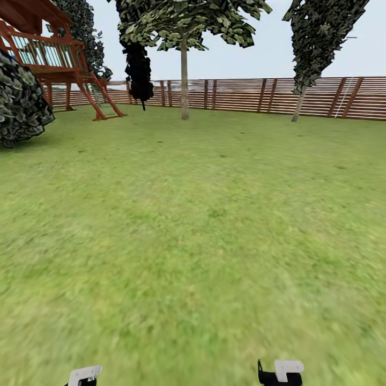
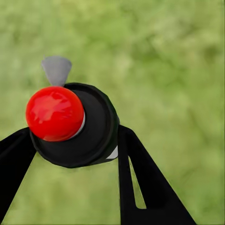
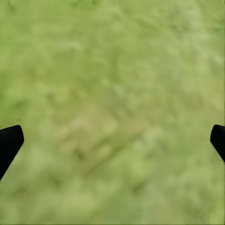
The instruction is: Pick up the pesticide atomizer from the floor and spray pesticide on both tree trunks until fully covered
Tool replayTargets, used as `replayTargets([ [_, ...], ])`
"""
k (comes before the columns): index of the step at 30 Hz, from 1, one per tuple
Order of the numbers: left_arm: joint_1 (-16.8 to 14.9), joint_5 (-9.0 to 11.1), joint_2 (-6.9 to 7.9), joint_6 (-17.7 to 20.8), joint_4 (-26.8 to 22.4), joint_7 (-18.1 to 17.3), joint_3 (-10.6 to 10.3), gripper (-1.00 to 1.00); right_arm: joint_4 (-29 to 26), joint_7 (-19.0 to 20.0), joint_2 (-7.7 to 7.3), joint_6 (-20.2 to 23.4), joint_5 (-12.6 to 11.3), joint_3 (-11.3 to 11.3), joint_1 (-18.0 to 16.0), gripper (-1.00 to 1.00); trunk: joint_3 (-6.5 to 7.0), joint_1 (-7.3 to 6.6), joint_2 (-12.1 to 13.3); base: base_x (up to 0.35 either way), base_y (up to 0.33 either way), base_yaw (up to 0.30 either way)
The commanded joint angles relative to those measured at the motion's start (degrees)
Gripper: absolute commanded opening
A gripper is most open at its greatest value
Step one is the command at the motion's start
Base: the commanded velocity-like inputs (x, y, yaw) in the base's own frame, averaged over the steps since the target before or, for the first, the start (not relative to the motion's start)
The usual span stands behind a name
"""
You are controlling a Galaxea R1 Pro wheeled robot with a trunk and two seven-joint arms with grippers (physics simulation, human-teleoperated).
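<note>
the left gripper pinched the atomizer between its two black fingers, the red knob facing the wrist camera above blurred grass. the right gripper hung with jaws spread wide over the grass, nothing between them. ahead across the lawn, a tree with a bare trunk stood before the fence, a playhouse at far left.

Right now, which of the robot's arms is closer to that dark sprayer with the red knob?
Left. The left tool grips the sprayer between its two fingers. The right tool is open above bare grass, away on the robot's other side.
</note>
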Motion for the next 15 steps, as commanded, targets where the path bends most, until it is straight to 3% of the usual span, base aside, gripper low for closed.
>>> replayTargets([
  [1,0.0,-0.1,0.00,-0.2,0.1,-0.2,0.4,-1.00,0.0,-0.1,0.00,-0.1,-0.5,0.5,0.0,1.00,-0.05,0.03,0.0,0.339,0.000,0.000],
  [15,0.0,-0.1,0.01,-0.2,0.1,-0.2,0.4,-1.00,0.0,-0.1,0.00,-0.1,-0.5,0.5,0.0,1.00,-0.05,0.03,0.0,0.339,0.000,0.000],
])
